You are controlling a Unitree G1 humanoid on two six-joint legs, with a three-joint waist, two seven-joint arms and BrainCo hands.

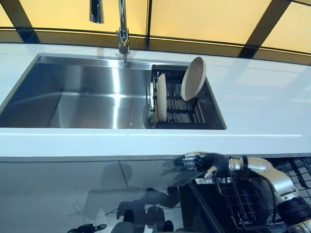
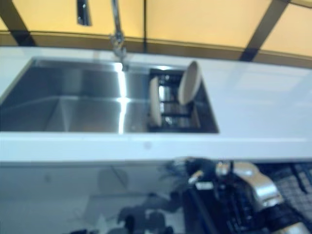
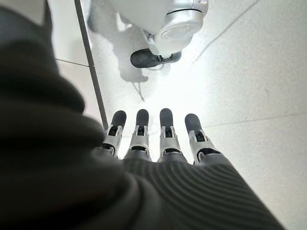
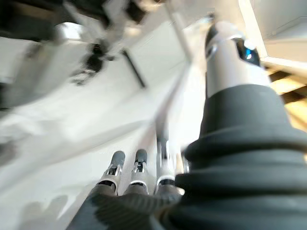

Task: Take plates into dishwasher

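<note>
Both cream round ceramic plates still stand in the black wire rack (image 1: 177,104) inside the stainless steel sink (image 1: 77,97), well above and beyond the right robot hand (image 1: 206,164): the larger cream plate (image 1: 193,78) leans on the rack's far corner, the smaller cream plate (image 1: 161,97) stands on edge beside it. The right robot hand hangs below the white worktop (image 1: 262,97) edge, just beside the black wire dishwasher basket (image 1: 243,199), its fingers straight and empty. To fetch a plate well, it should probably rise clear of the worktop lip before reaching in, then take the leaning plate by its rim. The left robot hand (image 3: 158,143) points at the floor, fingers extended, holding nothing.
</note>
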